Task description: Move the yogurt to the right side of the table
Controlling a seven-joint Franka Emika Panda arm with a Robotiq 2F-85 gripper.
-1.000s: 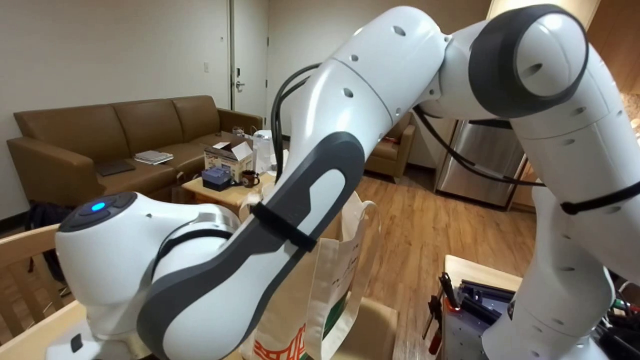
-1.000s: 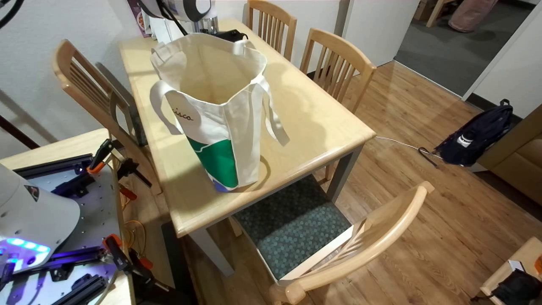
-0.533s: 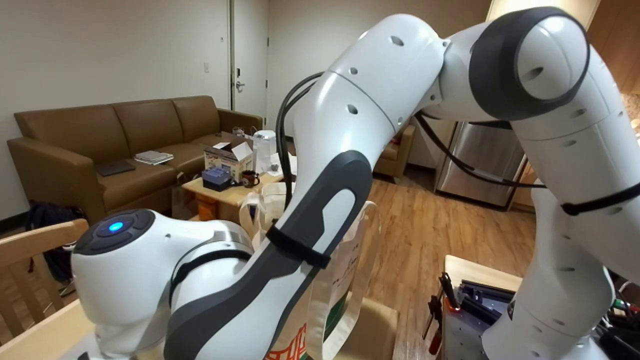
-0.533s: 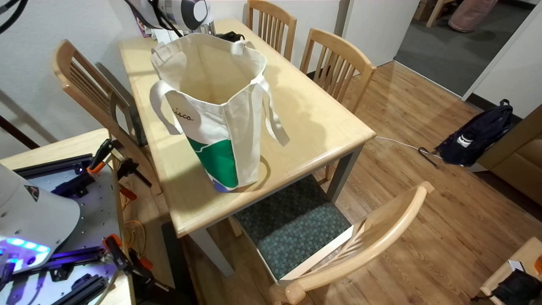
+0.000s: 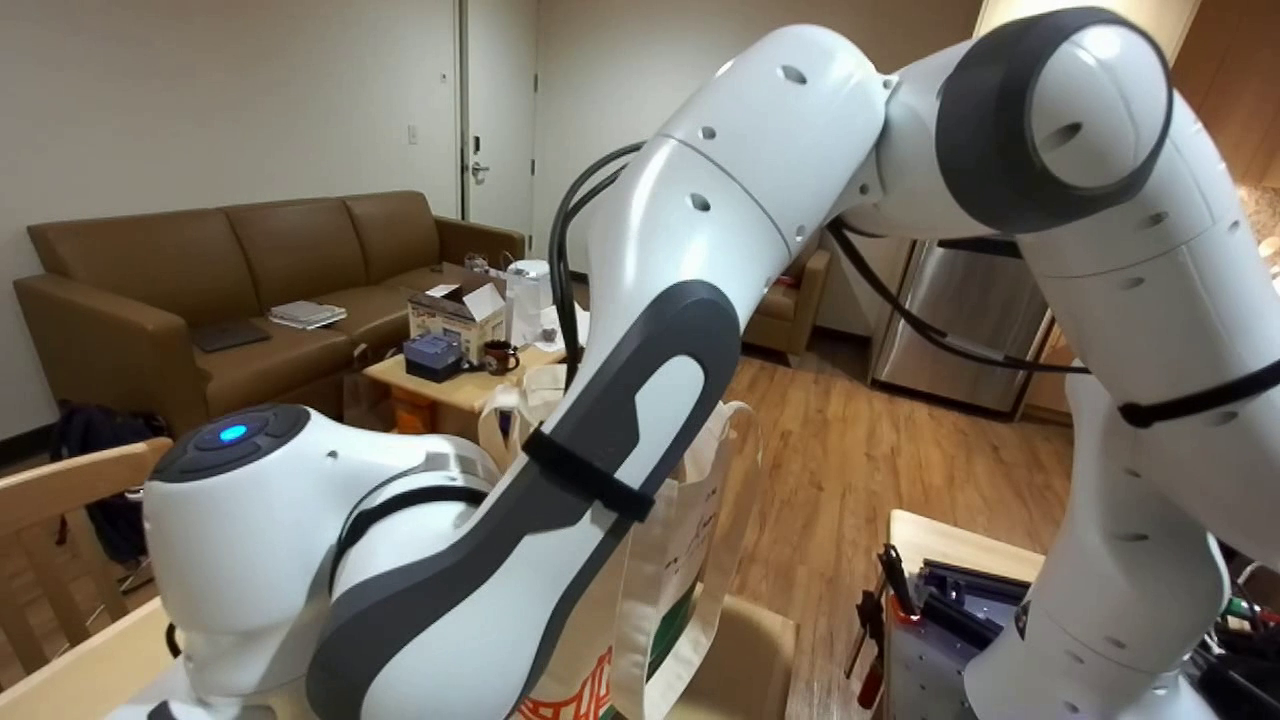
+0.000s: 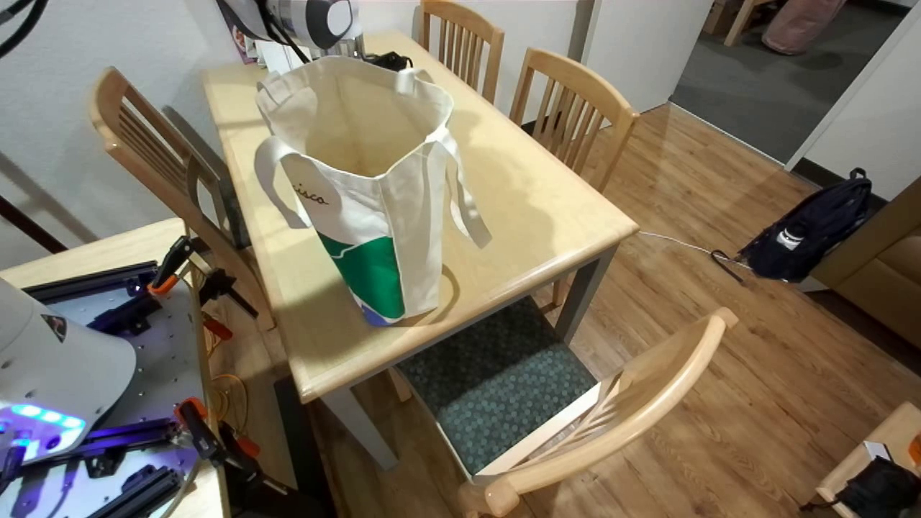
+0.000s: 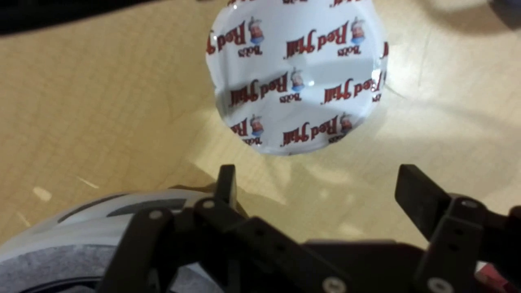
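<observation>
Wooden desk with a bag left of centre in an exterior view, a cup top centre in the wrist view.

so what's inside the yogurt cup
Of the yogurt cup, the wrist view shows only the white lid, with "Red Mill" printed on it again and again. It covers whatever is inside, so the contents can't be seen.

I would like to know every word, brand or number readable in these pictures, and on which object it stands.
"Bob's Red Mill": repeated on the yogurt lid, upside down in the wrist view.
"isco": on the tote bag, in an exterior view; letters before it unclear.
Too small to read: print on the cardboard box.
Partly hidden, perhaps not lettering: the bag's red print.
No number is readable.
</observation>
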